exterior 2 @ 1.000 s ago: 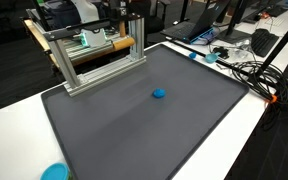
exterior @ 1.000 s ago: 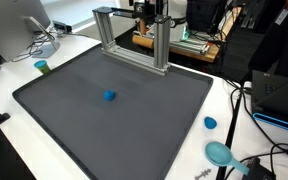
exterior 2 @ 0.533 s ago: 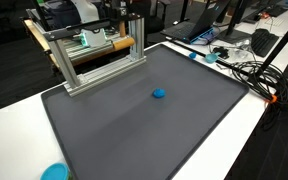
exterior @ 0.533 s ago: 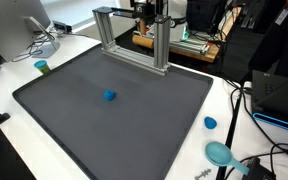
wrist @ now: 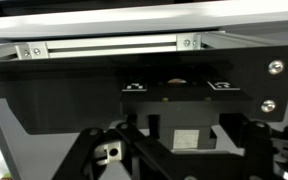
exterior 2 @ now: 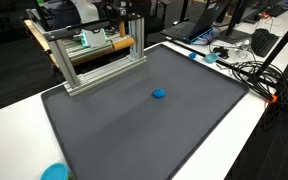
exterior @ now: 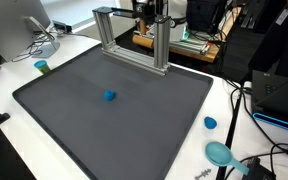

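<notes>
In the wrist view my gripper (wrist: pixel 179 162) sits low in the picture, its dark finger links spread wide apart to either side. Close in front of it is a black panel (wrist: pixel 134 100) bearing two small square markers, with a white label (wrist: pixel 187 140) below. An aluminium rail (wrist: pixel 104 47) runs across above. Nothing is seen gripped. In both exterior views a small blue object (exterior: pixel 109 96) (exterior 2: pixel 159 94) lies alone on the dark grey mat (exterior: pixel 114 130) (exterior 2: pixel 134 130). The gripper itself is hard to pick out there, among dark gear behind the aluminium frame (exterior: pixel 134 40) (exterior 2: pixel 94 55).
A teal cup (exterior: pixel 42 67) stands on the white table beside the mat. A blue lump (exterior: pixel 210 123) and a teal round piece (exterior: pixel 219 153) lie on the table's other side. Cables (exterior 2: pixel 254 75) trail along one edge. A monitor (exterior: pixel 24 25) stands at a corner.
</notes>
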`<state>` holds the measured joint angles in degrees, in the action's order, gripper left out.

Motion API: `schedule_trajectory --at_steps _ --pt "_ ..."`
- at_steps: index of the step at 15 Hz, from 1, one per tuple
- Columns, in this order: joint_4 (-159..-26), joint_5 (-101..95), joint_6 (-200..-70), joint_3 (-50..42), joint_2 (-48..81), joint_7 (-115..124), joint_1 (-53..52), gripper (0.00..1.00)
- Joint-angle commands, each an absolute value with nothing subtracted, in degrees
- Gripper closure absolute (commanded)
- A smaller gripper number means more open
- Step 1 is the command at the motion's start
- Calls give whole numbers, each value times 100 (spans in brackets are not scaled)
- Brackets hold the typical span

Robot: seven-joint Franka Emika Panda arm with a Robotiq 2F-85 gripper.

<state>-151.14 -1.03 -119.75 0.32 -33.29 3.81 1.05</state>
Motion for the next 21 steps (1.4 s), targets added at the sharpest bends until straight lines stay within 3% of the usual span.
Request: schedule_trajectory --at_steps 1,8,14,21 --pt "-15296 -16 -12105 24 -3473 358 73 19" --pt "-15360 -75 -12152 101 -3503 491 100 29" --pt "-15393 -166 -12199 236 -3562 741 162 77" --pt "-15063 -67 -12284 256 -3465 690 31 78"
